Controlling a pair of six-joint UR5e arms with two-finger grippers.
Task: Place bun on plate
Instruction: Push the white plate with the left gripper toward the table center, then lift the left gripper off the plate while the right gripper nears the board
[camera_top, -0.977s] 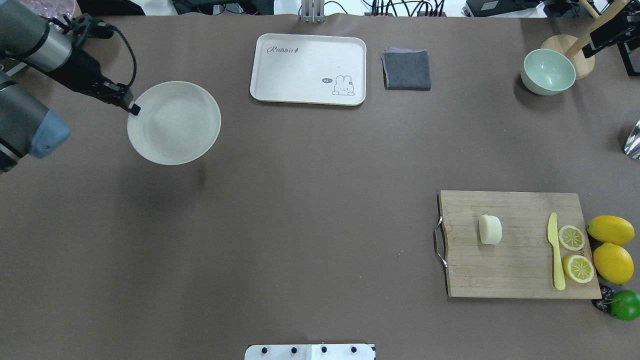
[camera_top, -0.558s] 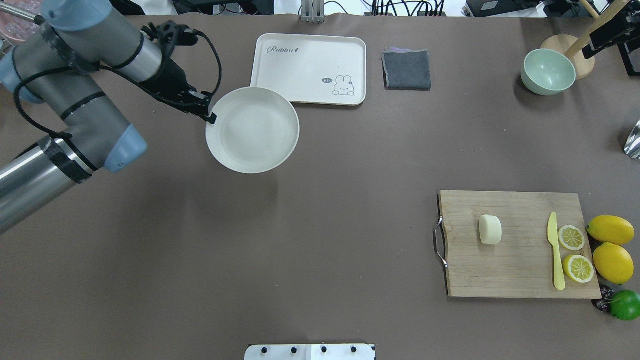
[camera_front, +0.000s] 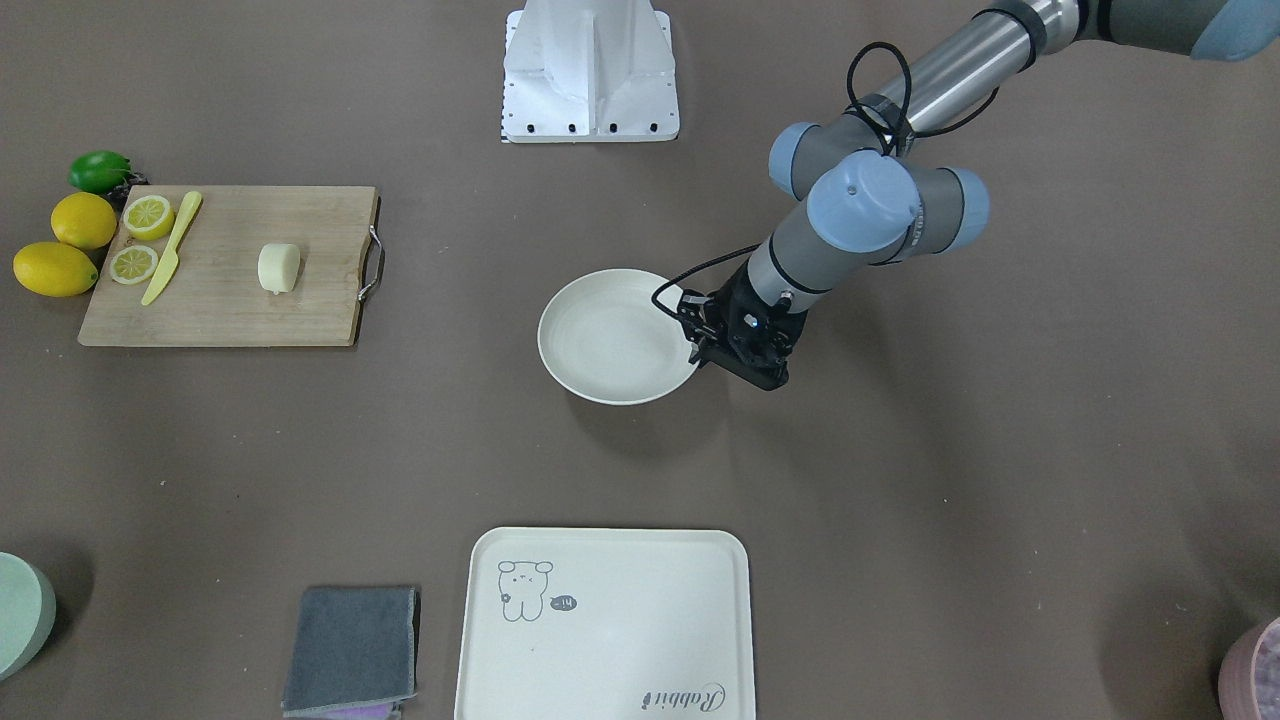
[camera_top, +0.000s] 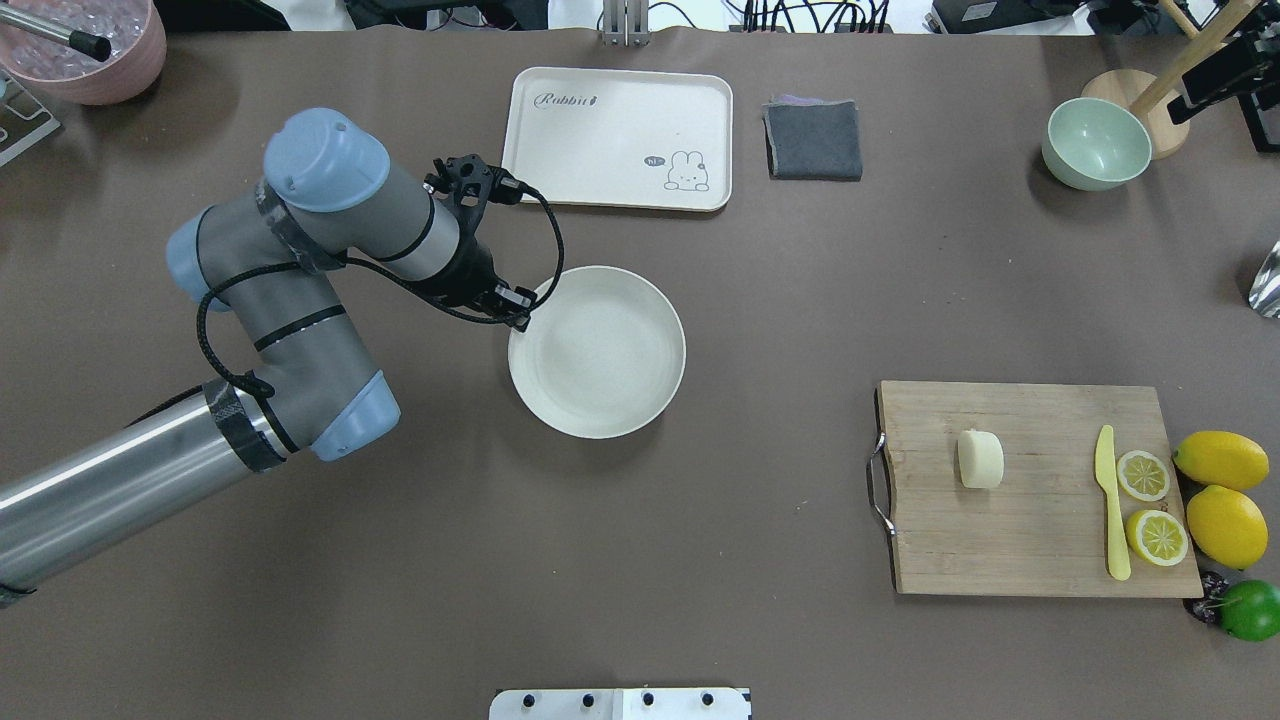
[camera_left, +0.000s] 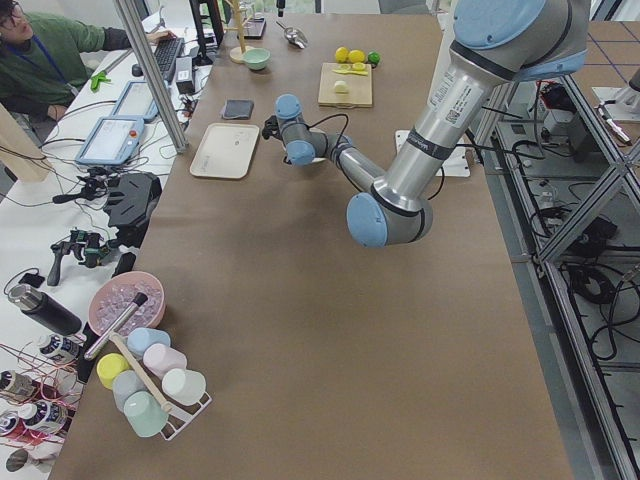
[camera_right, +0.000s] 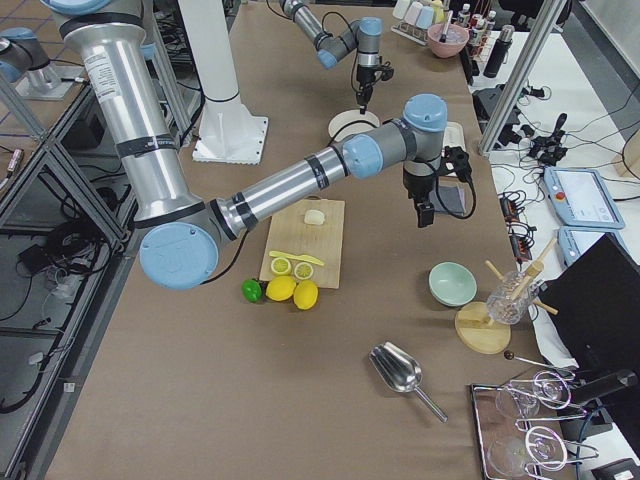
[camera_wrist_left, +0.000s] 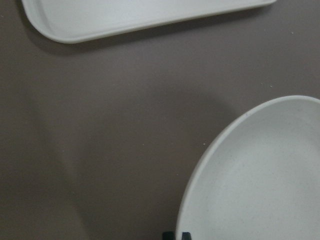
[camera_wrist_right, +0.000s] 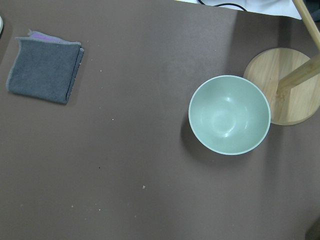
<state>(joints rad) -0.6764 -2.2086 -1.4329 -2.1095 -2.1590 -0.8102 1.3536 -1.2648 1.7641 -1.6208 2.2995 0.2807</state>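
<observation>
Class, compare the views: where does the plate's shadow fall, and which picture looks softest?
Exterior front-facing: a soft, diffuse shadow spreads over the table just below the plate in the picture. Left wrist-mounted: softest, with the plate rim and the tray edge slightly blurred. Overhead exterior: even light, the bun sharp.

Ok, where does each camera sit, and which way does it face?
Overhead: behind the robot, looking forward-down; left arm enters left, left gripper on the plate rim.
Front-facing: across the table, facing the base; left arm on the right.
Exterior left: table's left end; left arm near.
Exterior right: right end; right arm near.
Left wrist: down onto plate and tray; fingertips barely visible.
Right wrist: down onto green bowl, grey cloth; no body.
Overhead and front-facing share the bun on the cutting board.
</observation>
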